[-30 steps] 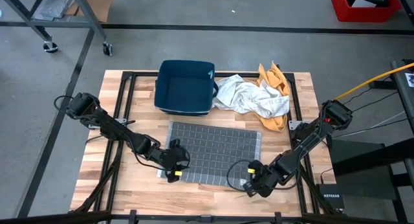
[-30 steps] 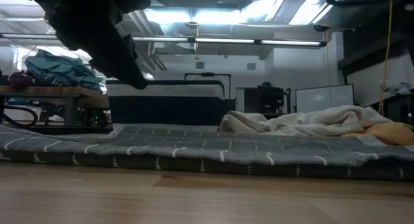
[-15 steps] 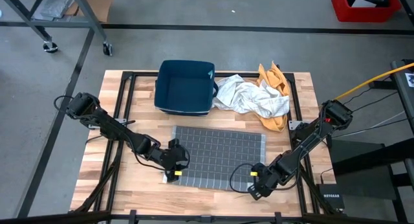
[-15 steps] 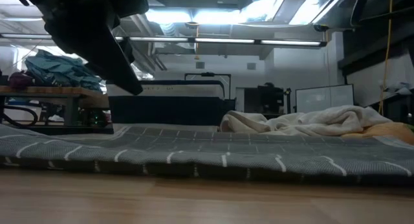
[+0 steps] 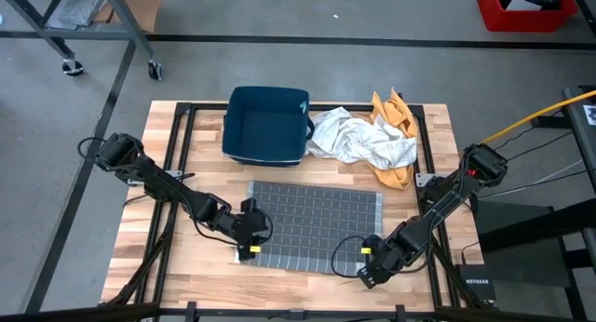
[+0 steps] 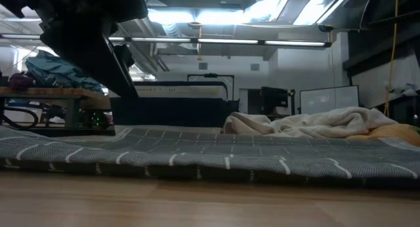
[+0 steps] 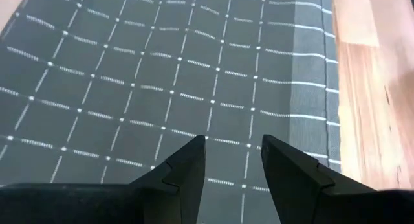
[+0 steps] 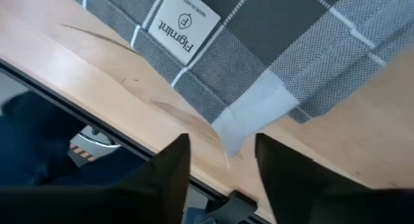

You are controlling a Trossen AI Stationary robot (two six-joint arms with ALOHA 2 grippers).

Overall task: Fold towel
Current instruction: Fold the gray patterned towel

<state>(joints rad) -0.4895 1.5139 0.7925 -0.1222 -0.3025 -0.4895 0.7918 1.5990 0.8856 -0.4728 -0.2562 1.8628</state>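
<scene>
A grey towel [image 5: 312, 225] with a white grid pattern lies spread flat on the wooden table [image 5: 149, 220]. My left gripper [image 5: 250, 238] stands open just above the towel's near left corner, with the cloth [image 7: 162, 75] showing between its fingers. My right gripper [image 5: 370, 266] is open at the near right corner. That corner [image 8: 252, 114], with a white label [image 8: 184, 26] beside it, lies on the wood between the two fingers. In the low view the towel [image 6: 210, 155] lies low and flat across the table.
At the table's far side stand a dark blue bin [image 5: 267, 125], a crumpled white cloth [image 5: 363, 140] and an orange cloth [image 5: 396, 113]. The table's near edge [image 8: 97, 101] runs close by my right gripper. Bare wood shows left of the towel.
The towel has slid a little toward the table's right edge and now lies flatter along its near edge. My right gripper has shifted slightly toward the near edge at the towel's near right corner.
</scene>
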